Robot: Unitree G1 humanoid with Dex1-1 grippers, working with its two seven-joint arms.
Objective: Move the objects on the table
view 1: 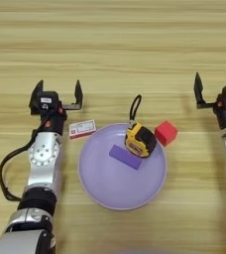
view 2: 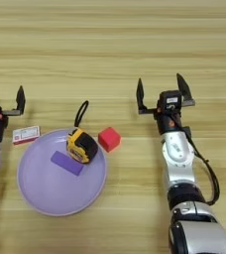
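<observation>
You see a lilac plate (view 1: 100, 191) on a light wooden table (view 1: 115, 44) striped with horizontal grain. On the plate lie a purple block (view 1: 125, 157) and a yellow-and-black tape measure (view 1: 140, 140) with a black strap (view 1: 134, 106). Beside the plate sit a red cube (view 1: 166, 133) and a white box (view 1: 83, 128) marked red.

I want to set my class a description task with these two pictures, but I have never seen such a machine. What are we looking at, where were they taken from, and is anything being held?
Both pictures come from a two-eyed camera on a humanoid robot's head, looking down on a wooden table. The left gripper and right gripper are open, holding nothing. A lilac plate carries a purple block and a yellow-and-black tape measure, whose strap trails off the rim. A white box lies left of the plate, a red cube right.
</observation>
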